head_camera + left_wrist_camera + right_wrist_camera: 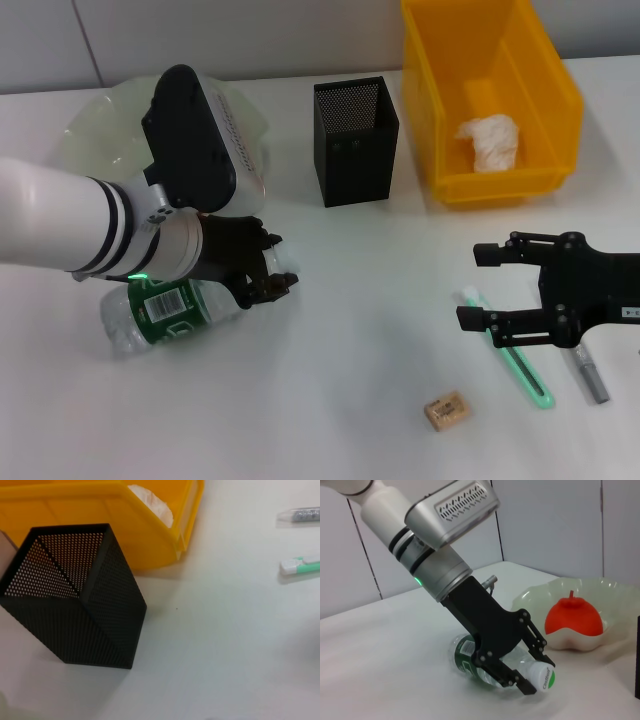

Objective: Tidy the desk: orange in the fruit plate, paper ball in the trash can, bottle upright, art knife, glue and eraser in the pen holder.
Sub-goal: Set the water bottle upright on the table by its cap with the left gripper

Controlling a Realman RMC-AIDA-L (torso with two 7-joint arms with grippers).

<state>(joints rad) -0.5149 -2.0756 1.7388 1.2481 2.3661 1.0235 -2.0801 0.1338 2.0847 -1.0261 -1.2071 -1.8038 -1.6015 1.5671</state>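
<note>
Probably a robot lab, bare white table (360,400), plain grey panelled walls (545,525)

A white table (350,400) is seen spread across the whole head view, its surface plain and matte. At 12 o'clock it is bounded by a pale grey panelled wall (250,30), on which thin dark seams are seen.

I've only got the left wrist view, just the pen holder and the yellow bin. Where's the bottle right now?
Observer: The bottle lies on its side in front of the fruit plate, with the left end effector at its neck.
Operator: Is the orange in the plate?
Observer: Yes, the orange sits inside the fruit plate.
</note>
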